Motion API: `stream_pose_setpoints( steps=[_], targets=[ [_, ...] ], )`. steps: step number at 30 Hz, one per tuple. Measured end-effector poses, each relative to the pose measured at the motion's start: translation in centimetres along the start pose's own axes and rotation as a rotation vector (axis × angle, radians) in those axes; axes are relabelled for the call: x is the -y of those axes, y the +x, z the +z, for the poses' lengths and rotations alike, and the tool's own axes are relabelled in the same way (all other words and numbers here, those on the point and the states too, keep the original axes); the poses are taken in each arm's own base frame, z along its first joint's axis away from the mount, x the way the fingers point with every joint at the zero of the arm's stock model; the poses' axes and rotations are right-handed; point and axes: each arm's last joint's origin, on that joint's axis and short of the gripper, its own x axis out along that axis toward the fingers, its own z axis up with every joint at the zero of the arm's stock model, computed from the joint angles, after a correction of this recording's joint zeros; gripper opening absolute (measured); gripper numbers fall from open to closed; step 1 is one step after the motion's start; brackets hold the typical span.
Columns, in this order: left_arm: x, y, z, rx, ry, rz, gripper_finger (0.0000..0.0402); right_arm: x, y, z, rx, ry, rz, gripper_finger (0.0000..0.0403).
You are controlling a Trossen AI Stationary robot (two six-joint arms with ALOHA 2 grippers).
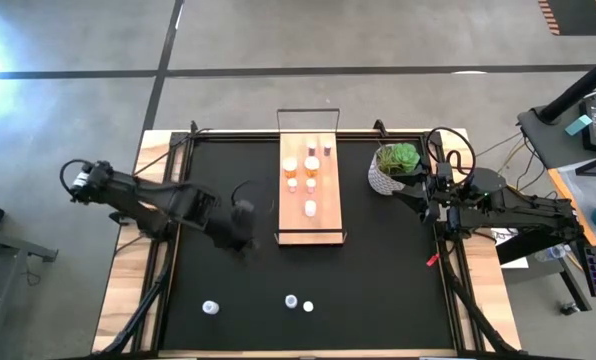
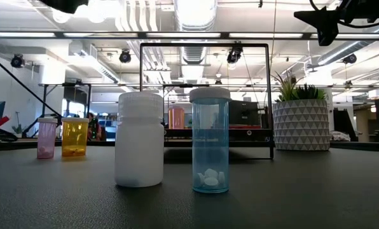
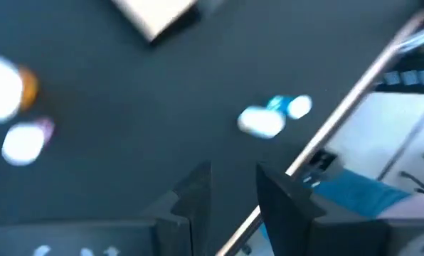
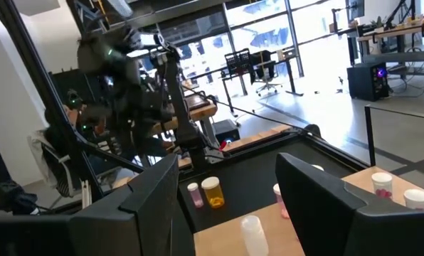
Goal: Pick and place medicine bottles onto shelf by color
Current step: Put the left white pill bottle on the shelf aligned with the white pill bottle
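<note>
Currently the left gripper (image 1: 242, 222) hangs over the black mat (image 1: 378, 270) just left of the shelf (image 1: 311, 232), jaws partly open and holding nothing. The right gripper (image 1: 425, 193) waits by the potted plant (image 1: 397, 166), jaws partly open and empty. Several medicine bottles stand on the shelf; a white bottle (image 2: 139, 140) and pale blue bottle (image 2: 210, 140) stand near the mat's front edge

Open black mat (image 1: 378, 260) right of shelf (image 1: 309, 190), plant (image 1: 396, 168) blocking far right corner
</note>
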Motion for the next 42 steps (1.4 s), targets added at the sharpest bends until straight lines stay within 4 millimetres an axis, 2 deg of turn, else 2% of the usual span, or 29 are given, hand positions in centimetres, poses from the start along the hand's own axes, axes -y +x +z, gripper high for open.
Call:
stream_pose_setpoints(
  steps=[5, 13, 18, 24, 35, 42],
  targets=[
    [-0.7, 1.6, -3.5, -0.092, -0.074, 0.124, 0.0105, 0.0, 0.0, 0.0, 0.0, 0.0, 0.0, 0.0226],
    [-2.4, 4.4, -9.2, -0.177, -0.107, 0.265, 0.0173, 0.0, 0.0, 0.0, 0.0, 0.0, 0.0, 0.0226],
    [-3.4, 6.0, -11.8, -0.195, -0.125, 0.295, 0.0206, 0.0, 0.0, 0.0, 0.0, 0.0, 0.0, 0.0226],
    [-3.7, 8.0, -13.7, -0.208, -0.137, 0.285, 0.0211, 0.0, 0.0, 0.0, 0.0, 0.0, 0.0, 0.0226],
    [-3.1, 12.3, -15.9, -0.225, -0.144, 0.357, 0.0211, 0.0, 0.0, 0.0, 0.0, 0.0, 0.0, 0.0226],
    [-3.4, 12.8, -16.5, -0.27, -0.134, 0.392, 0.0209, 0.0, 0.0, 0.0, 0.0, 0.0, 0.0, 0.0226]
  ],
)
